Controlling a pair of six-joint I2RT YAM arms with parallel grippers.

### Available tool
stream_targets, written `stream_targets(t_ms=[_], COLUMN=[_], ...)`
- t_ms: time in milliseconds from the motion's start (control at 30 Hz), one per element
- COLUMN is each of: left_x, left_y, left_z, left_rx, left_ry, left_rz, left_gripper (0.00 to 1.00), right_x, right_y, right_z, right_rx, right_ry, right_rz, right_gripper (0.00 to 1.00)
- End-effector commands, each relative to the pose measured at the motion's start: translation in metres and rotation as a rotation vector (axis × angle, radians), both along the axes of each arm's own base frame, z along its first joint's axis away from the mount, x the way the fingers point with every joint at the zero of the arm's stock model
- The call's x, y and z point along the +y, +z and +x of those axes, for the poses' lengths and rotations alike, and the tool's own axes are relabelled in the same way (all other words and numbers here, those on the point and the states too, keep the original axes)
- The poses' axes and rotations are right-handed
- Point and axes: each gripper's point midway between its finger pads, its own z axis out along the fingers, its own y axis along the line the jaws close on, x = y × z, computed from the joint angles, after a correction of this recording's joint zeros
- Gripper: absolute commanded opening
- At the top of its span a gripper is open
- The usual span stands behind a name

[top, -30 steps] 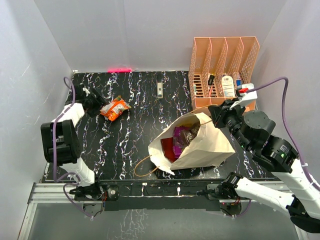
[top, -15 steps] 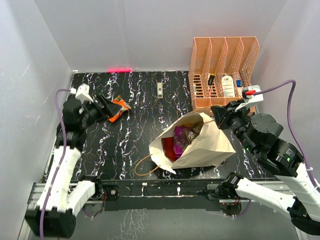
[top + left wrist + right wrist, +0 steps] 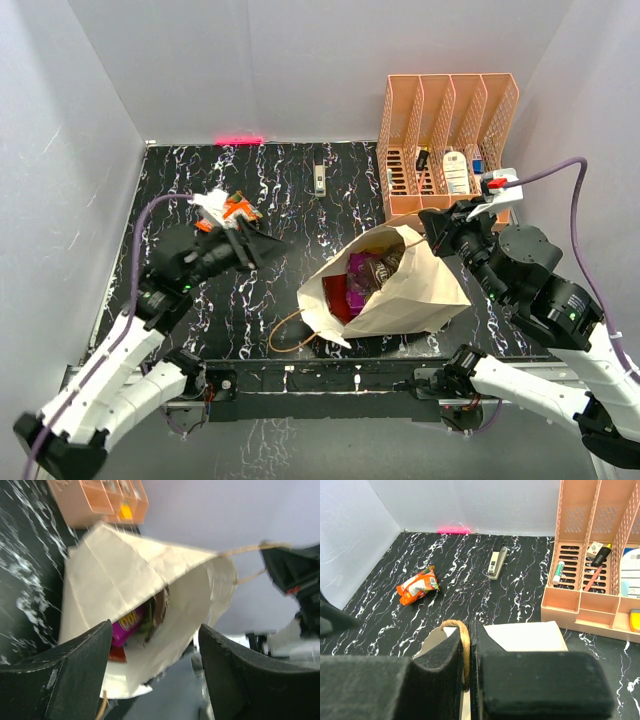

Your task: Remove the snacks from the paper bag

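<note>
The paper bag lies on its side at the near right of the black table, its mouth open towards the left. Inside the mouth show a purple packet, a dark brown packet and a red packet. The bag has not shifted over the last second.

The left arm is what has changed. A second ago it was folded at the far left edge with its claw right beside the orange packet. Now it has swung in over the middle of the table, and the left claw points right at the bag's mouth, near it but apart. Its jaws stand well apart with nothing between them; its own camera looks between them straight into the bag at the purple packet. The orange packet lies on the table at the far left, in much the same spot as before, now behind the arm.

The right claw is as it was: closed tight on the bag's cord handle at the bag's far right corner, just in front of the peach file organiser.
</note>
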Motion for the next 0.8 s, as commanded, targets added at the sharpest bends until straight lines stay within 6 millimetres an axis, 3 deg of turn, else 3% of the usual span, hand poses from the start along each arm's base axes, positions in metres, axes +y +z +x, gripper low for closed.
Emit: stream_targets(t_ms=[0, 133, 300, 567, 767], left_x=[-0.062, -0.115, -0.149, -0.165, -0.182], left_y=[0.004, -0.012, -0.027, -0.038, -0.042], left_z=[-0.026, -0.052, -0.058, -0.038, -0.030], left_rx=[-0.064, -0.126, -0.106, -0.092, -0.073], left_ry=[-0.121, -0.109, -0.082, 0.005, 0.022], left_rz=[0.047, 0.173, 0.221, 0.250, 0.269], left_gripper=[0.66, 0.63, 0.57, 0.50, 0.56], right_x=[-0.001, -0.004, -0.011, -0.010, -0.009], right_y=[0.031, 0.036, 0.040, 0.036, 0.035], right_z=[0.002, -0.001, -0.006, -0.008, -0.008], right_rx=[-0.075, -0.078, -0.083, -0.076, -0.080], right_ry=[-0.013, -0.017, -0.020, -0.010, -0.005], right_rz=[0.084, 0.093, 0.105, 0.101, 0.105], right_gripper=[0.08, 0.08, 0.08, 0.08, 0.08])
